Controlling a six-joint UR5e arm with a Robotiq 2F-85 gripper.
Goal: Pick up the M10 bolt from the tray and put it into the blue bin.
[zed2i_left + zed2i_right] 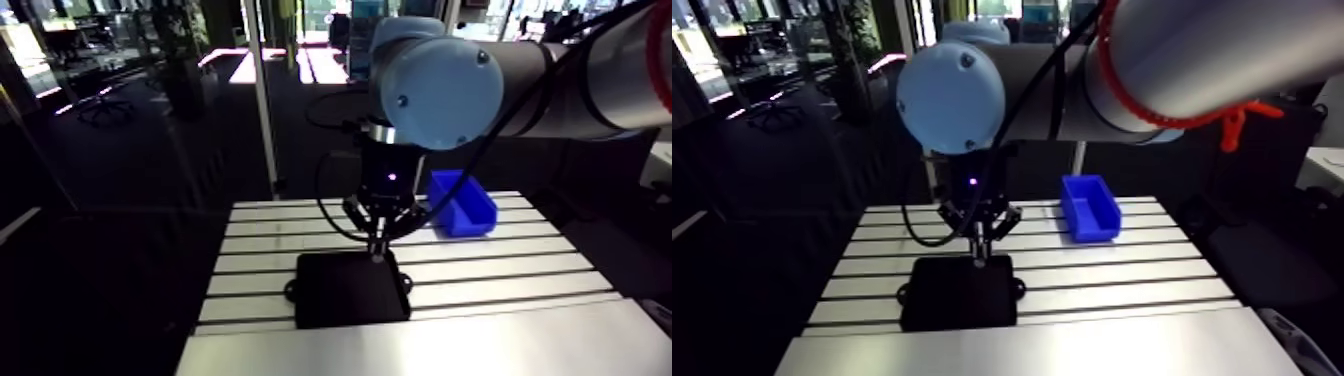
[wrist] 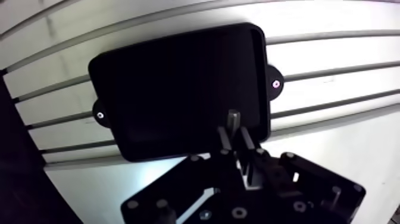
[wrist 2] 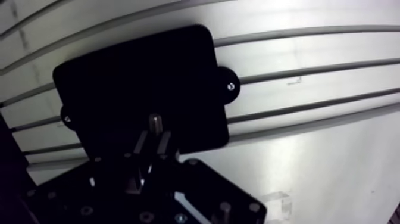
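In the wrist view my gripper [image 2: 236, 136] is shut on a grey M10 bolt [image 2: 234, 117], whose end sticks out past the fingertips. Below it lies the black tray [image 2: 172, 89], and the bolt hangs over the tray's side near one rim. How high it is above the tray floor I cannot tell. The arm view shows the gripper [image 1: 378, 250] over the tray's [image 1: 350, 290] far edge. The blue bin [image 1: 462, 203] stands on the table behind and to the right of the tray, apart from the gripper.
The slotted aluminium table [image 1: 500, 270] runs under everything, with a smooth plate [image 1: 430, 350] along its front. The tray is held by two round black tabs [image 2: 274, 82] at its sides. Open table lies between tray and bin.
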